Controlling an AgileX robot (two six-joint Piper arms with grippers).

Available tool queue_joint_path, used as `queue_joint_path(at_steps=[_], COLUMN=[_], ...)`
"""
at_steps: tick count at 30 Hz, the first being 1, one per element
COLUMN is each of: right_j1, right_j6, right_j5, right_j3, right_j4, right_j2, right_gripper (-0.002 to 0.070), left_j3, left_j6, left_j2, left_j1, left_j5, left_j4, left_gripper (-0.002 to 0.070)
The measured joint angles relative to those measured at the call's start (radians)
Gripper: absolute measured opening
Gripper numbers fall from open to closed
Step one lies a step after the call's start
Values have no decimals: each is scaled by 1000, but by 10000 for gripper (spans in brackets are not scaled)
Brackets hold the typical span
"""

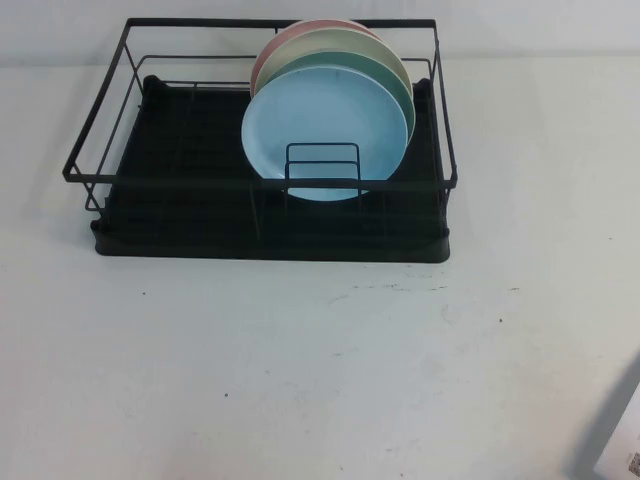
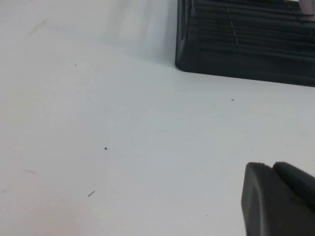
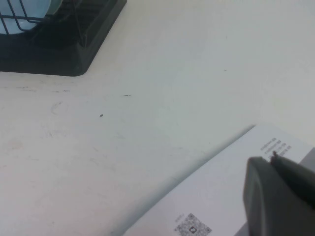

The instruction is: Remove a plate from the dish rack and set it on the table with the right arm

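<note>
The matte blue plate [image 1: 325, 125] stands on edge in the black wire dish rack [image 1: 100, 130], in front of three others. Wide white desk [image 1: 300, 370] lies open. Left gripper [image 2: 278, 199] and right gripper [image 3: 278, 196] sit low above it; their jaws are shut.

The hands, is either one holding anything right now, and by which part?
Nothing held. The plate stands in the rack; the left hand sits over bare table, the right over a white box.
</note>
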Motion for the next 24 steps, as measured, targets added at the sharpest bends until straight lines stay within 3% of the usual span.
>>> queue_joint_path(at_steps=[24], right_j1=[0], right_j6=[0], right_j5=[0], right_j3=[0], right_j4=[11], right_j2=[0], right_gripper=[-18], left_j3=[0], left_j6=[0], left_j2=[0], left_j1=[0], left_j5=[0], left_j4=[0], left_gripper=[-4])
